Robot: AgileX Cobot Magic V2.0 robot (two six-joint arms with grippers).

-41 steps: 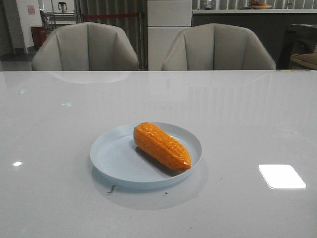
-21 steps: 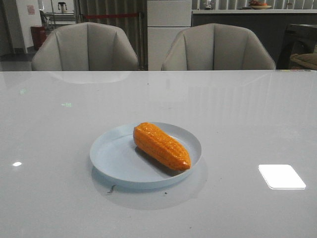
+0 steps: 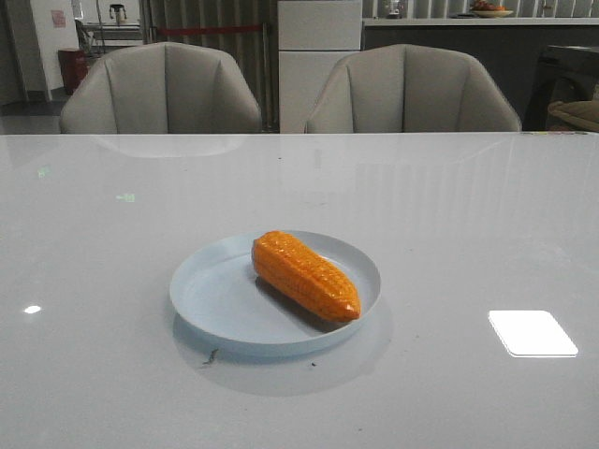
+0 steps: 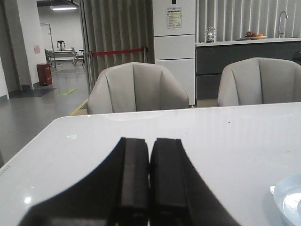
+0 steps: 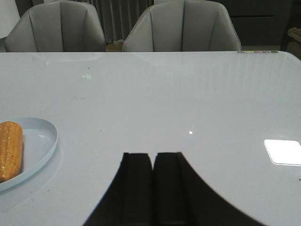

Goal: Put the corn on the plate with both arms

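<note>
- Corn (image 3: 305, 275): lies on its side inside the plate (image 3: 215, 304), blunt tip toward the plate's near right rim, fat end toward the middle back.
- Handling, my estimate: hollow toy, light and stiff; the glossy skin could slip, though the kernel rows give some bite. I would take it across the thick middle, not the taper.
- Left gripper (image 4: 149, 162): fingers pressed together, holding nothing; well above the table, plate edge just in its view off to one side.
- Right gripper (image 5: 153, 165): fingers closed flush, empty; corn and plate well apart from it, toward the left arm's side.
- Status, judged: corn is on the plate; neither arm touches it.
</note>
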